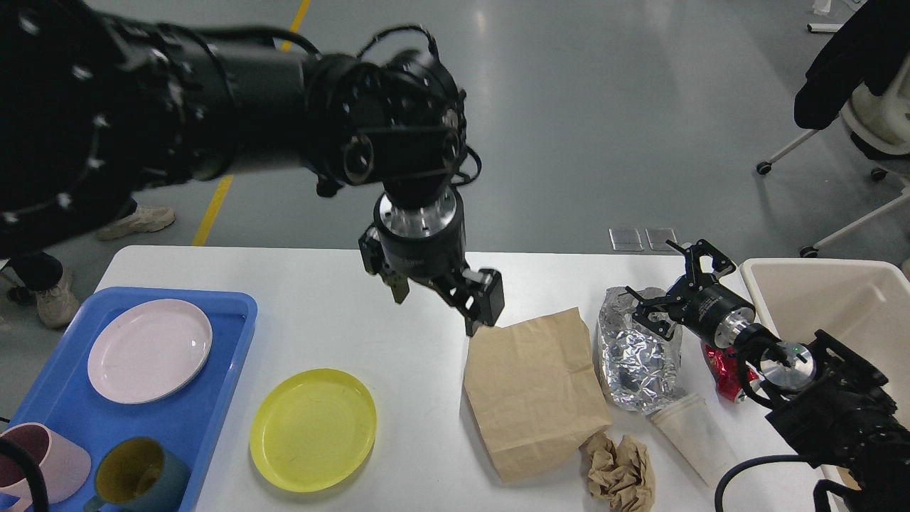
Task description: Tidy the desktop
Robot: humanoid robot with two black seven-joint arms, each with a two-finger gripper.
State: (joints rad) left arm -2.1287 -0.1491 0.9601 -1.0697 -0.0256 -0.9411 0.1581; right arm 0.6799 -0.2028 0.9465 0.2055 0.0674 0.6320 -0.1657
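The desktop [370,299] fills the lower part of the frame, its far edge running across the middle. The left gripper [437,307] is seen at centre frame, above the desktop, with its fingers apart and nothing between them; one finger is just beside the upper left corner of the paper bag [533,395]. The right gripper [672,281] is seen at the right, fingers spread, at the top of the foil bag [636,355]. A paper cup [693,434] is laid on its side below the foil, and crumpled paper [620,469] is seen beside it. A red wrapper [721,370] is partly hidden by the right arm. A yellow plate [313,429] is set at lower left centre, just beside the blue tray [206,416], in which a pink plate [149,350], a pink mug [46,462] and a dark mug [138,473] are held. A beige bin [832,299] is seen at the right edge.
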